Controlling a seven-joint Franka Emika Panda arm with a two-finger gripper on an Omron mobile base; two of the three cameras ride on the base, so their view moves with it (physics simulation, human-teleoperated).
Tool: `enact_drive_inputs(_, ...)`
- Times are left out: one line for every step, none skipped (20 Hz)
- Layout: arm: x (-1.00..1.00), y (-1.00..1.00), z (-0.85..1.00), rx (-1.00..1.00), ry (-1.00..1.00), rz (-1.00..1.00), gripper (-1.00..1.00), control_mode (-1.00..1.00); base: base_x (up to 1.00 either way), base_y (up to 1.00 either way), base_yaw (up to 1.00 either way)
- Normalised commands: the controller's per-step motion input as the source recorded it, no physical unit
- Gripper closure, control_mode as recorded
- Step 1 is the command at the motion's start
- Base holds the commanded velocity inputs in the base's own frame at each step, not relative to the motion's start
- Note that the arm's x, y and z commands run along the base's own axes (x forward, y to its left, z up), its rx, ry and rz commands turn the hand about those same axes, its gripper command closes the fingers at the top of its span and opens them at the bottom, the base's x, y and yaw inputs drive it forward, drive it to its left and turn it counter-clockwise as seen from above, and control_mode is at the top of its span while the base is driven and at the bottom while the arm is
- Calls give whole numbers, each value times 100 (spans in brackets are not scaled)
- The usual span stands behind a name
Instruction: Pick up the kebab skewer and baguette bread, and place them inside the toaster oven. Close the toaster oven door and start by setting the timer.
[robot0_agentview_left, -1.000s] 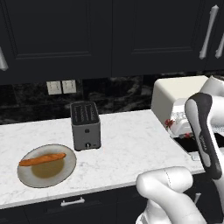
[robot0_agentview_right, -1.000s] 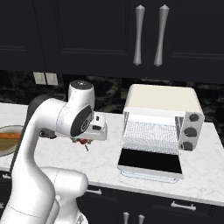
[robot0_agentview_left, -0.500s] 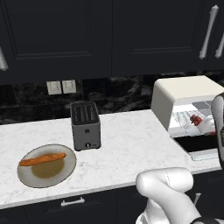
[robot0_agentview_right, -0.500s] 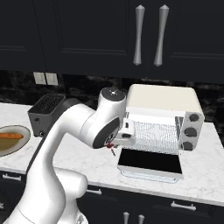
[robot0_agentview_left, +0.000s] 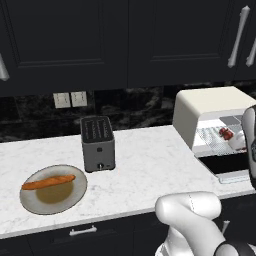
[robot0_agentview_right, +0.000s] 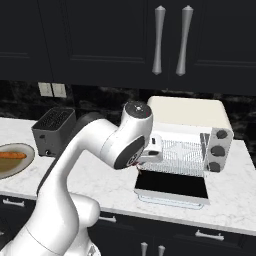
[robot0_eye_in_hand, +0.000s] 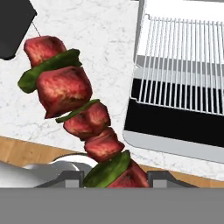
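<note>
Skewer (robot0_eye_in_hand: 78, 118) gripped in closed jaws, hanging just before the open toaster oven (robot0_agentview_right: 187, 142), left of its door (robot0_eye_in_hand: 175, 111). Step: loading. Next: slide it onto the rack (robot0_eye_in_hand: 183, 61). Baguette (robot0_agentview_left: 48, 182) waits, far from oven.

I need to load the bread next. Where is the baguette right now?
The baguette lies on the round plate at the counter's left end in the left base view, left of the dark slot toaster, far from the toaster oven.

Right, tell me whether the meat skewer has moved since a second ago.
Yes. The dark-red meat skewer has travelled right, away from the dark-grey slot toaster, and now sits just left of the open door of the cream-white toaster oven.
</note>
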Motion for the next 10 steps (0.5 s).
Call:
enact_drive_inputs(30,-6,-9,0,0,0,100,-100,0,0,0)
enact_drive_inputs(24,-26,-17,0,1,0,100,-100,0,0,0)
enact_drive_inputs(0,-51,-30,-2,0,0,100,-100,0,0,0)
enact_drive_inputs(0,-64,-33,-2,0,0,100,-100,0,0,0)
enact_drive_inputs(0,-54,-33,-2,0,0,100,-100,0,0,0)
enact_drive_inputs(0,-54,-35,-2,0,0,100,-100,0,0,0)
enact_drive_inputs(21,-54,-39,-1,0,0,100,-100,0,0,0)
enact_drive_inputs(51,-54,-43,-1,0,-1,100,-100,0,0,0)
enact_drive_inputs(54,-45,-34,0,0,-1,100,-100,0,0,0)
enact_drive_inputs(61,-12,-22,0,0,-2,100,-100,0,0,0)
